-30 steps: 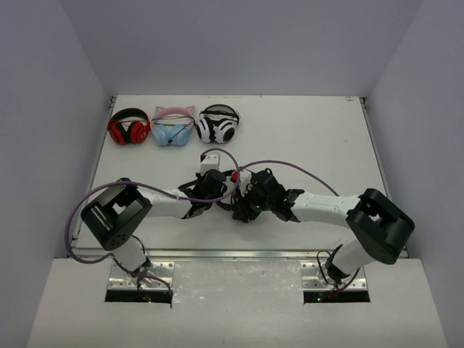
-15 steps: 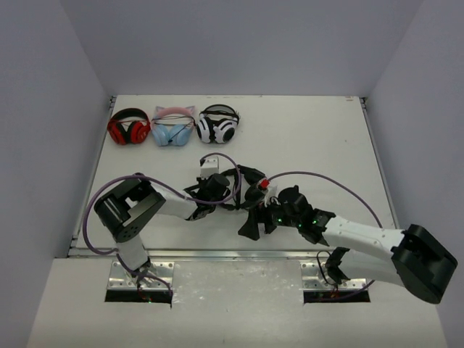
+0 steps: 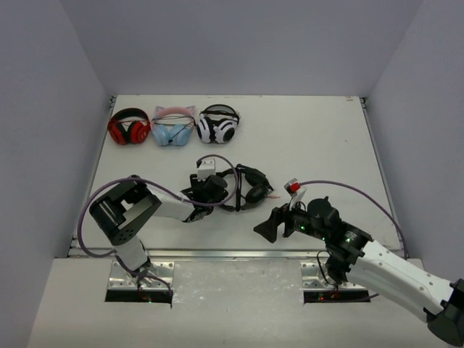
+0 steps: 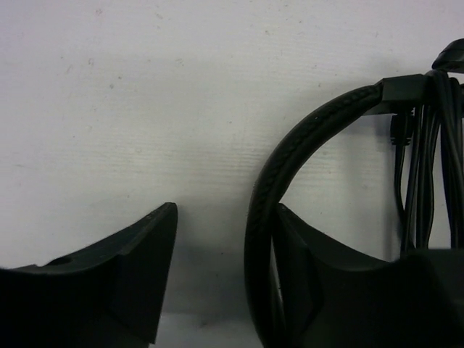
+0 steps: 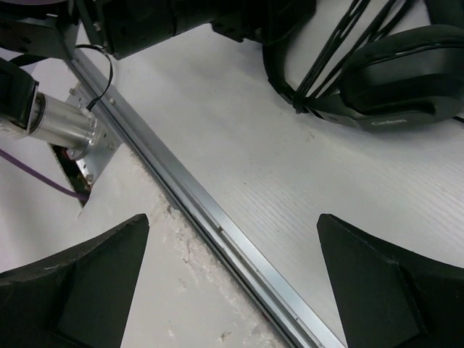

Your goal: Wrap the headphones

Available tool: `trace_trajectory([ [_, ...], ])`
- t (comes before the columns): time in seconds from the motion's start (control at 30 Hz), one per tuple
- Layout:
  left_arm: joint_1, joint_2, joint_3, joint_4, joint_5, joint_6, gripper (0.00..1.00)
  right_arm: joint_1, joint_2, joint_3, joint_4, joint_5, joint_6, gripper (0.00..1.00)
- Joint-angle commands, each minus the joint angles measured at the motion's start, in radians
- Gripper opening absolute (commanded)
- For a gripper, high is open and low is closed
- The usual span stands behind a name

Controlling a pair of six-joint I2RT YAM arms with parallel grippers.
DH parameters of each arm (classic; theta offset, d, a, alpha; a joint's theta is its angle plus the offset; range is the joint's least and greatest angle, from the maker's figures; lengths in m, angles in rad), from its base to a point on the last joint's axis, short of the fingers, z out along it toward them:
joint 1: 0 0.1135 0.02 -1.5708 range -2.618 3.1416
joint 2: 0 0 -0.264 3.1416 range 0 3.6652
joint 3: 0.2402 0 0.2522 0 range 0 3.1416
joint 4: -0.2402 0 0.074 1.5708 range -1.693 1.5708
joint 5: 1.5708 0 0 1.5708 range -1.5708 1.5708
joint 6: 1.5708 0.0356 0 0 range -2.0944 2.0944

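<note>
Place: robot lab test cell
Enclosure: plain walls (image 3: pixel 239 43) on three sides of a white table (image 3: pixel 319 138)
Rig: left arm (image 3: pixel 119 214) and right arm (image 3: pixel 391 264) bolted on metal plates (image 3: pixel 141 279) at its edge

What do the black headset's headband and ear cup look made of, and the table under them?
The headband looks like matte black leatherette padding, going by its ribbed seam. The ear cup is a smooth, faintly shiny cushion, probably faux leather over foam. The table is matte white with fine parallel ribs, perhaps corrugated plastic.
</note>
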Motion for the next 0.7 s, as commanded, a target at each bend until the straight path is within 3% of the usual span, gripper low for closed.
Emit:
trace_trajectory([
  [0.0, -0.021, -0.084, -0.007, -0.036, -0.022, 0.003, 0.59, 0.001, -0.099, 0.006, -0.148, 0.104, 0.012, 0.99],
  [0.1, -0.056, -0.184, -0.016, -0.048, -0.042, 0.006, 0.75, 0.003, -0.173, 0.009, -0.219, 0.150, 0.007, 0.99],
  [0.27, -0.116, -0.362, -0.007, -0.111, -0.065, 0.025, 0.86, 0.003, -0.233, 0.015, -0.326, 0.221, 0.001, 0.99],
  [0.3, -0.120, -0.423, 0.014, -0.137, -0.068, 0.012, 1.00, 0.003, -0.236, 0.023, -0.340, 0.227, 0.002, 0.99],
  [0.43, -0.131, -0.584, 0.075, -0.304, -0.108, -0.038, 1.00, 0.003, -0.277, 0.056, -0.434, 0.290, 0.015, 0.99],
  [0.53, -0.133, -0.701, 0.169, -0.595, -0.193, -0.174, 1.00, 0.003, -0.331, 0.115, -0.555, 0.380, 0.048, 0.99],
  [0.67, -0.125, -0.785, 0.325, -1.159, -0.312, -0.427, 1.00, 0.001, -0.374, 0.205, -0.686, 0.533, 0.100, 0.99],
])
